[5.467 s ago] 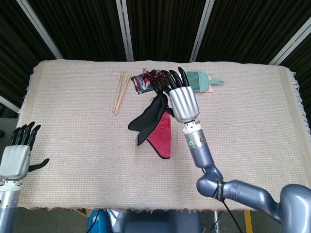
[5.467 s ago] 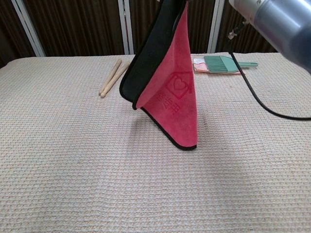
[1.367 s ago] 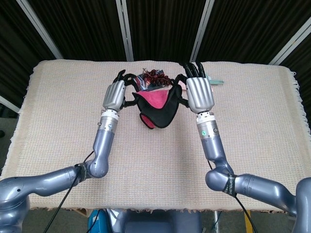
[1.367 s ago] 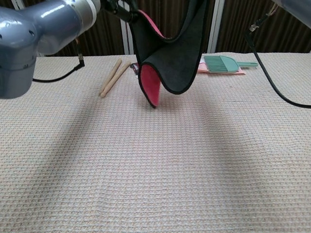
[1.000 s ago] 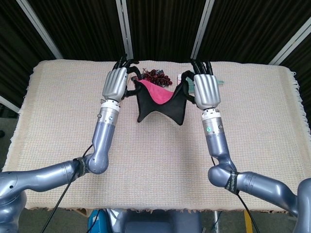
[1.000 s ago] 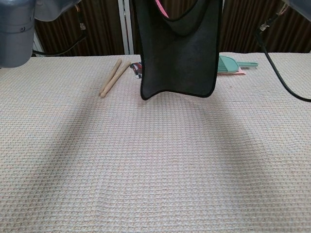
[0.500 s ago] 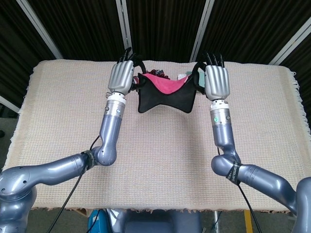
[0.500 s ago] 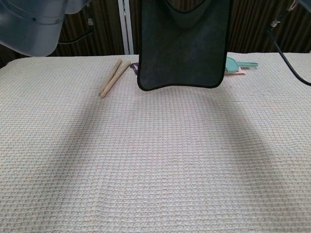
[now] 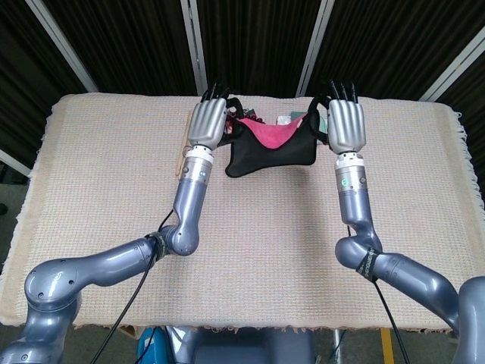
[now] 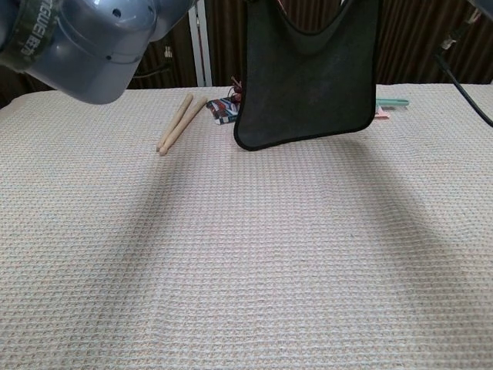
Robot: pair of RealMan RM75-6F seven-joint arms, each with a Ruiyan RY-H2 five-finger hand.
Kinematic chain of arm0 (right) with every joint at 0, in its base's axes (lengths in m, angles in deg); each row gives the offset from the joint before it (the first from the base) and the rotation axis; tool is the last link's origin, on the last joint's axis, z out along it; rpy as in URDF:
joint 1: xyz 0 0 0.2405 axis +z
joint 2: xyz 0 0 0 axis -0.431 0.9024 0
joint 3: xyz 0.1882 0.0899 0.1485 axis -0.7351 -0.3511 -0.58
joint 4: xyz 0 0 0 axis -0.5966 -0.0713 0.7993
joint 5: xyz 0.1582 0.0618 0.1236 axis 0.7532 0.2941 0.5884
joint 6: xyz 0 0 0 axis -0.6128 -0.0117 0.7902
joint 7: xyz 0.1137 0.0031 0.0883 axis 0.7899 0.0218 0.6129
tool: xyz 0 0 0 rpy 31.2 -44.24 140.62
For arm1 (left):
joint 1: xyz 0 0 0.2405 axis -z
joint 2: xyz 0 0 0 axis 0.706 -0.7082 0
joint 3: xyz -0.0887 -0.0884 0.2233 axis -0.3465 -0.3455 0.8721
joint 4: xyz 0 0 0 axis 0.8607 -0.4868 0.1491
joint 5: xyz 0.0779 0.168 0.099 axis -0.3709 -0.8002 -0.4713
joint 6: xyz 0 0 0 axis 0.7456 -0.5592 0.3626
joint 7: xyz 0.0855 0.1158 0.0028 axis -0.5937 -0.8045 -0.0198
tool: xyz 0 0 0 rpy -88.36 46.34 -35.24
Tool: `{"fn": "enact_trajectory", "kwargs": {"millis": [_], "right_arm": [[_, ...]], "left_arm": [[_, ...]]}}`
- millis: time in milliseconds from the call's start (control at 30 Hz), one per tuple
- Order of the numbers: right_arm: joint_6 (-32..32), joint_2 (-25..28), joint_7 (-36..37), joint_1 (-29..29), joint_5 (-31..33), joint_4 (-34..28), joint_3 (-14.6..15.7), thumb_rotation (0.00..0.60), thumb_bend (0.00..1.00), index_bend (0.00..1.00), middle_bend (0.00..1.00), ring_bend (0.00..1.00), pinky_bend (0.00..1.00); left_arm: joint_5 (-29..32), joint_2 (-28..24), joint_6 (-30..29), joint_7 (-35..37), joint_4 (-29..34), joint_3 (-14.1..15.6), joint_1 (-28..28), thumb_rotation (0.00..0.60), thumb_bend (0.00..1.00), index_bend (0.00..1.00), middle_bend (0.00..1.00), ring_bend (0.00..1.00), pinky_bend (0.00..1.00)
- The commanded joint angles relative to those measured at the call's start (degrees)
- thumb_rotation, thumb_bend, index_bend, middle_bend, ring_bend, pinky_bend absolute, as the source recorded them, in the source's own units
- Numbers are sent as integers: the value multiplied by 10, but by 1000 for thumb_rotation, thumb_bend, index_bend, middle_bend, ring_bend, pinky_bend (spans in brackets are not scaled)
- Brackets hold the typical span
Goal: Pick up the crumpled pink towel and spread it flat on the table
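My left hand (image 9: 208, 121) pinches one top corner of the pink towel (image 9: 271, 144) | my right hand (image 9: 346, 126) pinches the other | towel hangs stretched between them, dark side facing me, clear above the table (image 10: 231, 270) | wooden sticks (image 10: 177, 122) lie left of the towel.

Two wooden sticks (image 10: 179, 123) lie side by side on a beige woven table cover (image 10: 231, 262), near a small printed packet (image 10: 222, 110); dark slatted panels (image 9: 250, 38) stand behind.
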Motion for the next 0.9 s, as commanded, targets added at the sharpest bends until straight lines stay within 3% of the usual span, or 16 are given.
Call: {"fn": "enact_trajectory", "kwargs": {"millis": [33, 200, 600, 900], "right_arm": [[20, 15, -4, -27, -16, -41, 23, 600, 561, 539, 182, 138, 16], [41, 26, -18, -60, -25, -111, 52, 600, 561, 539, 182, 138, 16], [79, 17, -46, -104, -46, -195, 103, 600, 562, 539, 183, 138, 15], [97, 14, -50, -129, -60, -225, 125, 600, 561, 539, 183, 138, 16]], "left_arm": [[-11, -9, -24, 3, 55, 30, -38, 600, 525, 627, 222, 7, 123], [-19, -31, -60, -4, 144, 61, -85, 600, 525, 629, 223, 7, 123], [-38, -93, -133, -58, 334, 136, -167, 600, 524, 626, 215, 7, 123], [-55, -109, -149, -71, 389, 193, -208, 600, 523, 626, 215, 7, 123]]}}
